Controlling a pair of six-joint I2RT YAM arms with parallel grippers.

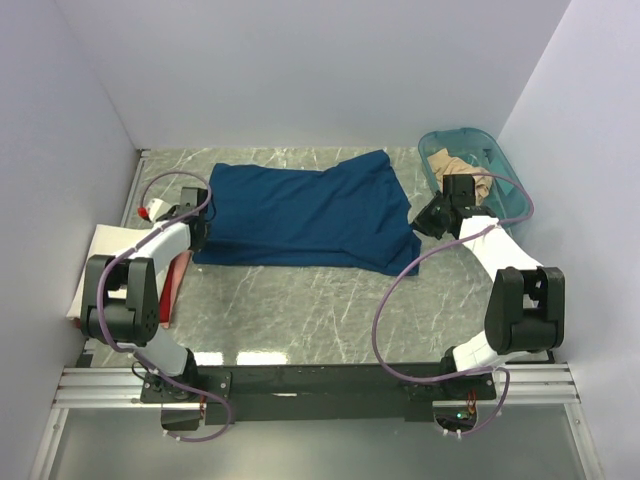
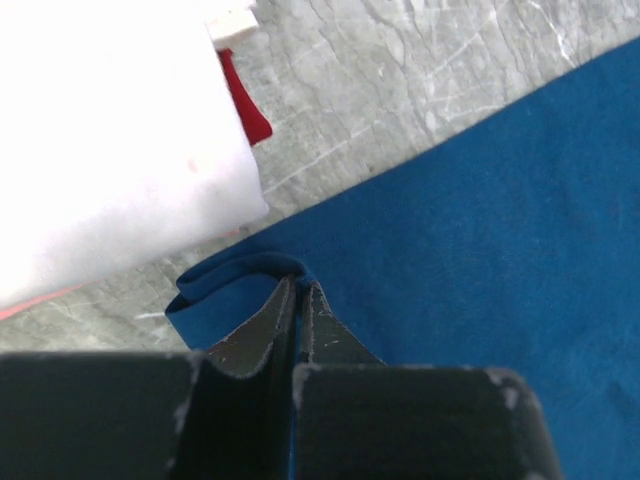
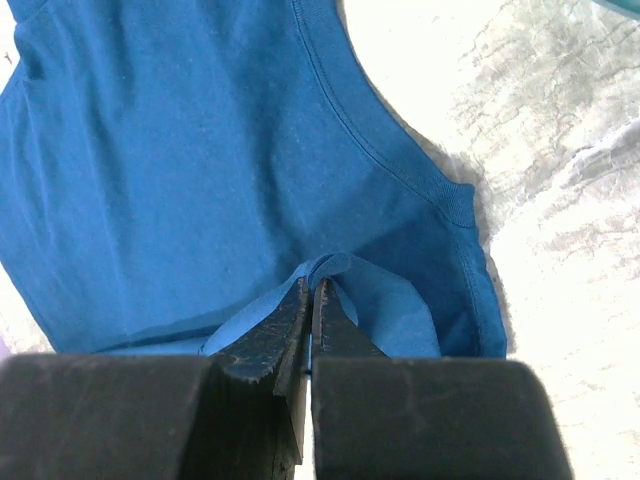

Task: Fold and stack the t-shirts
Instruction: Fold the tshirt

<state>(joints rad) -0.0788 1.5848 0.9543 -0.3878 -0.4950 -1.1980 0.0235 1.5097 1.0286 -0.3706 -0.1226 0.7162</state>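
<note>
A dark blue t-shirt point(image 1: 300, 215) lies spread across the middle of the marble table. At its left edge my left gripper point(image 1: 203, 228) is shut on a raised fold of the cloth; in the left wrist view the tips point(image 2: 300, 286) pinch the blue shirt point(image 2: 480, 230). The right gripper point(image 1: 428, 222) is shut on a bunched bit of the shirt's right edge, and its tips point(image 3: 312, 286) nip the blue fabric point(image 3: 180, 150) near a sleeve hem. A tan shirt point(image 1: 450, 163) sits crumpled in the teal tub point(image 1: 505, 170). A cream-white folded shirt point(image 1: 95, 262) lies at the far left.
The white cloth point(image 2: 100, 130) rests on top of a red flat thing point(image 1: 175, 285) under the left arm. The tub stands in the back right corner. White walls close in the table on the left, back and right. Purple cables loop from both arms.
</note>
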